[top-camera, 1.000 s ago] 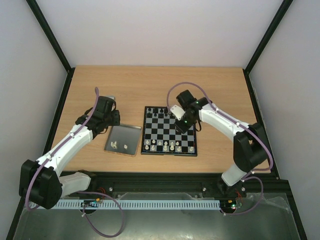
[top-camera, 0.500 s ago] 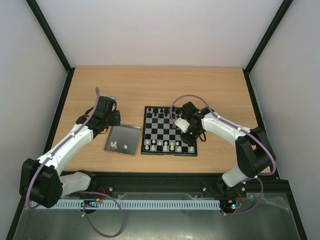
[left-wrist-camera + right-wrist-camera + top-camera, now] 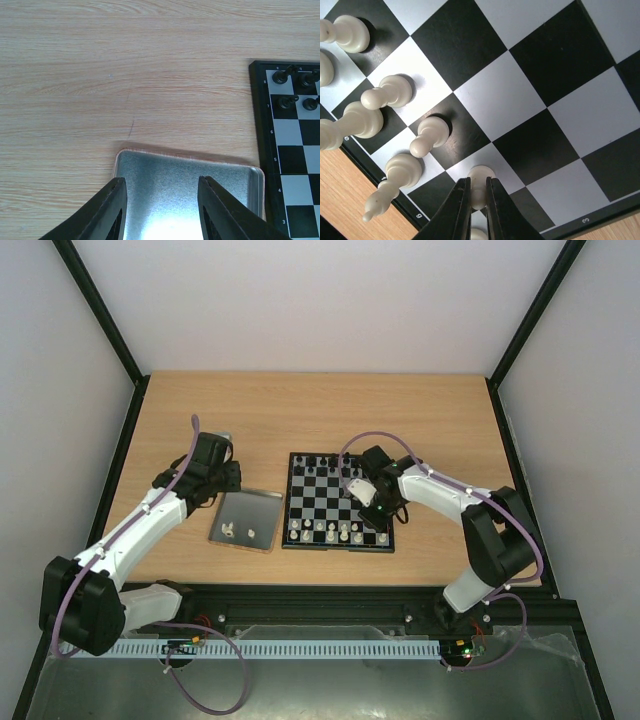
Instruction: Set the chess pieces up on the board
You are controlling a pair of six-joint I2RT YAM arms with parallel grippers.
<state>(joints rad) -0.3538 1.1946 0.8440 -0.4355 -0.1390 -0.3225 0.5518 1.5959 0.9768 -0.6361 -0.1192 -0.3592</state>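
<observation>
Clamps a cream pawn (image 3: 479, 175), low centre of the right wrist view, in the almost closed right gripper (image 3: 477, 186), near the board (image 3: 520, 100) edge. Probably handles light, stiff and slick; best pinched at the waist. Holds the left gripper (image 3: 161, 187) part open, empty, above the tray (image 3: 185, 167)

left claw (image 3: 161, 192): jaws apart | right claw (image 3: 477, 184): pinched shut, pointing down

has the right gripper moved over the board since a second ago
Yes. The right gripper has come down the board from its middle rows toward the near edge, by the white rows, shut on a white piece.
</observation>
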